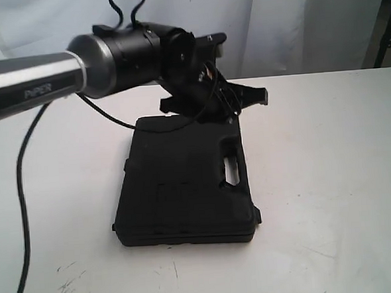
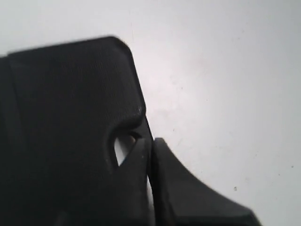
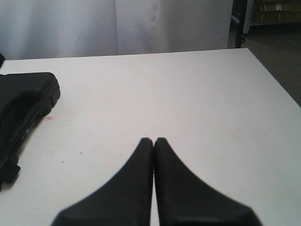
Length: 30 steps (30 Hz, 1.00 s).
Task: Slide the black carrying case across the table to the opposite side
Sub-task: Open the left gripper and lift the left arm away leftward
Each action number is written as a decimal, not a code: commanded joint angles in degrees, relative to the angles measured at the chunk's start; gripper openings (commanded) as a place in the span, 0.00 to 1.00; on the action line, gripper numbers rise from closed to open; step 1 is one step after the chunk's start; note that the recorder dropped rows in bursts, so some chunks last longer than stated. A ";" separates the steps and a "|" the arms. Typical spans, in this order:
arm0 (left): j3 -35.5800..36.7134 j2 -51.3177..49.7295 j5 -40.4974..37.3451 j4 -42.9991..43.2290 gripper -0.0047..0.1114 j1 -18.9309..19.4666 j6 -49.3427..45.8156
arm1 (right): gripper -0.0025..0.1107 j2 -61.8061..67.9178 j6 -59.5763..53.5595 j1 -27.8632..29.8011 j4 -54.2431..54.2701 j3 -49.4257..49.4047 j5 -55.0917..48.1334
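The black carrying case (image 1: 185, 187) lies flat on the white table (image 1: 330, 178), its handle cutout (image 1: 231, 163) toward the right. My left gripper (image 1: 228, 118) reaches down at the case's far edge, by the handle end. In the left wrist view the gripper (image 2: 151, 141) is shut: one finger lies over the case (image 2: 70, 122) beside the handle opening (image 2: 121, 148), the other finger (image 2: 188, 188) over bare table. My right gripper (image 3: 154, 140) is shut and empty above open tabletop, well away from the case (image 3: 23, 99). It does not show in the exterior view.
A small red spot (image 3: 48, 118) marks the table next to the case's corner. Dark scuffs (image 1: 67, 280) show near the front left. The left arm's cable (image 1: 22, 197) hangs over the left side. A white curtain (image 1: 294, 21) backs the table; its right edge (image 3: 277, 80) drops to the floor.
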State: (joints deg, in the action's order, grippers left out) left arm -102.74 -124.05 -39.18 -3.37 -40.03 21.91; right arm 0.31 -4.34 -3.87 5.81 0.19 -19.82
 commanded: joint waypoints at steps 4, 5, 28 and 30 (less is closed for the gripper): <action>0.94 11.73 -3.73 12.94 0.04 0.06 0.28 | 0.02 -0.31 0.05 0.47 -0.21 -0.19 0.00; 2.21 13.78 -4.12 14.74 0.04 0.06 0.73 | 0.02 -0.31 0.05 0.47 -0.21 -0.19 0.00; 53.00 60.38 13.63 26.51 0.04 0.06 13.69 | 0.02 -0.31 0.05 0.47 -0.21 -0.19 0.00; 53.00 60.69 13.76 26.51 0.04 0.06 13.69 | 0.02 -0.31 0.05 0.47 -0.21 -0.19 0.00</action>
State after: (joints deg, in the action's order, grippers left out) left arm -50.15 -64.31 -26.34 22.57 -40.03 35.40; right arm 0.31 -4.34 -3.87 5.81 0.19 -19.82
